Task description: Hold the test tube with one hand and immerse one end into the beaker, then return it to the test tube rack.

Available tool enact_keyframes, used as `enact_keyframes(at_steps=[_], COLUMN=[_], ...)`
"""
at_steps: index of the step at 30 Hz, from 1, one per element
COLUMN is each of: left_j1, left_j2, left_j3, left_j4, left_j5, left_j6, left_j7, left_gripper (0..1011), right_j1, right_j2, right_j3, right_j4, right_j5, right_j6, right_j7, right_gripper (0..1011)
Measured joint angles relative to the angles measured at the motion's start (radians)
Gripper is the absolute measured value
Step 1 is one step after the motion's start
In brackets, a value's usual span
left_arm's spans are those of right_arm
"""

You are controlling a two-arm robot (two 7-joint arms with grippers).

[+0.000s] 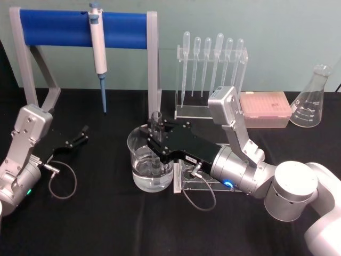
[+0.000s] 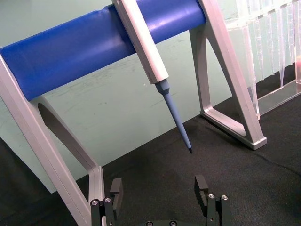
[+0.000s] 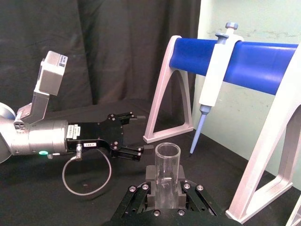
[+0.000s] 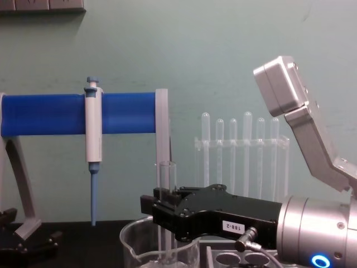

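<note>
The test tube (image 1: 156,118) stands upright inside the beaker (image 1: 139,176), its lower end down in the water. My right gripper (image 1: 155,140) is shut on the tube's middle, just above the beaker rim. In the right wrist view the tube's open rim (image 3: 168,155) rises between the right gripper's (image 3: 168,183) black fingers. In the chest view the tube (image 4: 166,176) sticks up from the right gripper (image 4: 162,207) over the beaker (image 4: 139,248). My left gripper (image 1: 80,136) rests open on the black table at the left, holding nothing; its fingers (image 2: 116,190) stand wide apart.
Behind the beaker a white-and-blue pipettor (image 1: 98,42) hangs on a blue-bar stand (image 1: 58,28). A rack of plastic pipettes (image 1: 210,69), a pink tip box (image 1: 265,106) and a conical flask (image 1: 310,98) stand at the back right. A clear rack (image 1: 187,181) lies under my right wrist.
</note>
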Motion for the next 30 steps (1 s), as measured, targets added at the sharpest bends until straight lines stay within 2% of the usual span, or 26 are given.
enact_keyframes(at_steps=[30], left_j1=[0.0], left_j2=[0.0], left_j3=[0.0], left_j4=[0.0], left_j5=[0.0], left_j6=[0.0], left_j7=[0.0], left_gripper=[1000], right_j1=[0.0], right_j2=[0.0], right_j3=[0.0], right_j4=[0.0], right_j5=[0.0], right_j6=[0.0], right_j7=[0.0], right_gripper=[239])
